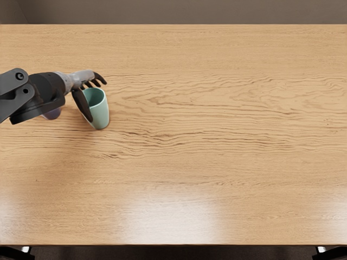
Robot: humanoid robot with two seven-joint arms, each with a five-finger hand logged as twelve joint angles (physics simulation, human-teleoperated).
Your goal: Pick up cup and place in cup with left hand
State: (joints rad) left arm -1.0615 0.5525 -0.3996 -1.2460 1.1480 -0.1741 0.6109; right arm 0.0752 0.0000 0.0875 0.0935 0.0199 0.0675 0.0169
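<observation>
The green cup (100, 112) stands upright on the desk (217, 141), its mouth open toward the viewer. The left hand (91, 93) is right at this cup, with its fingers (98, 78) over the far side of the rim and its thumb (82, 103) slanting down along the cup's left side. The hand is well open: the fingers are loosely bent, and a wide gap parts them from the thumb, with the cup's mouth between. It does not appear to have hold of anything, though from this angle light contact between thumb and cup is hard to rule out.

The purple cup (53, 114) is to the left of the green cup and apart from it, mostly covered by the left arm (38, 92), so its rim and inside cannot be seen. The arm reaches in from the left of the green cup, passing over the purple one, and a soft shadow falls on the wood to the green cup's lower left.
</observation>
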